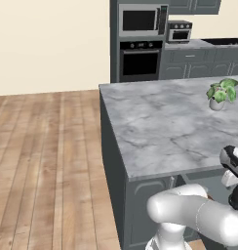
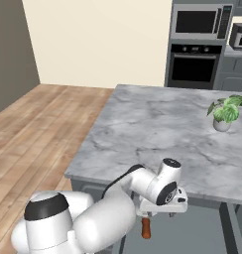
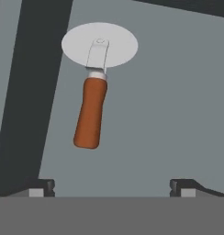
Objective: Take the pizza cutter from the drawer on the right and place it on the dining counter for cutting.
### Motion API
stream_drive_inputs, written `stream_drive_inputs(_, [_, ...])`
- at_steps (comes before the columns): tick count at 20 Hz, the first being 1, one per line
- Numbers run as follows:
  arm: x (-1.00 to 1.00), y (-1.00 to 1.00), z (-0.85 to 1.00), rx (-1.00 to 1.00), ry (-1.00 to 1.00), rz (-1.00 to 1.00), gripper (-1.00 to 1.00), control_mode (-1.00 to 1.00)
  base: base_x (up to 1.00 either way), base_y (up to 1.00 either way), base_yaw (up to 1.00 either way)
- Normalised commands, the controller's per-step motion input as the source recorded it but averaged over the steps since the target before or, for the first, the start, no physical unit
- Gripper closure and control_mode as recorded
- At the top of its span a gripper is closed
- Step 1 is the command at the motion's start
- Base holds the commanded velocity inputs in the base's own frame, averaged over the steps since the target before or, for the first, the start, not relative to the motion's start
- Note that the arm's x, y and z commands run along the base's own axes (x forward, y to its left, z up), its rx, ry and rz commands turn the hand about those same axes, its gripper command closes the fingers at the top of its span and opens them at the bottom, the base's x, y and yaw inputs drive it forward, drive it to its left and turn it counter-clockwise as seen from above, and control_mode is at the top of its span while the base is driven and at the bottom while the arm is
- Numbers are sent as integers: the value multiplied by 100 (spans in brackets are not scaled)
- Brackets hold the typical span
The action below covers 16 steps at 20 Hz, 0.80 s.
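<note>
The pizza cutter lies flat on the grey floor of the open drawer (brown handle toward the camera, round blade beyond). The gripper hangs above it, fingers spread wide, holding nothing.

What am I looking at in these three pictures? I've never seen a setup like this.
This is a rendered kitchen with a white robot arm on a driving base. Two cameras ride on the base behind the arm, one to its left and one to its right; both look over a marble island bearing a potted plant, with an oven behind. The third camera sits on the hand and looks down along the pincer into the open drawer. There lies a pizza cutter, round blade and brown handle. The pincer is open above it, not touching it, and holds nothing.
</note>
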Motion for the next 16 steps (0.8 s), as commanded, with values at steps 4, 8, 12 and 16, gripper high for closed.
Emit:
stream_drive_inputs(4, [0,0,-5,0,-2,0,-100,-100,0,0,0])
stream_drive_inputs(8, [0,0,-3,0,-2,0,-100,-100,0,0,0])
stream_drive_inputs(12, [0,0,-4,0,-1,0,-100,-100,0,0,0])
stream_drive_inputs(16, [15,0,-3,0,0,0,-100,-100,0,0,0])
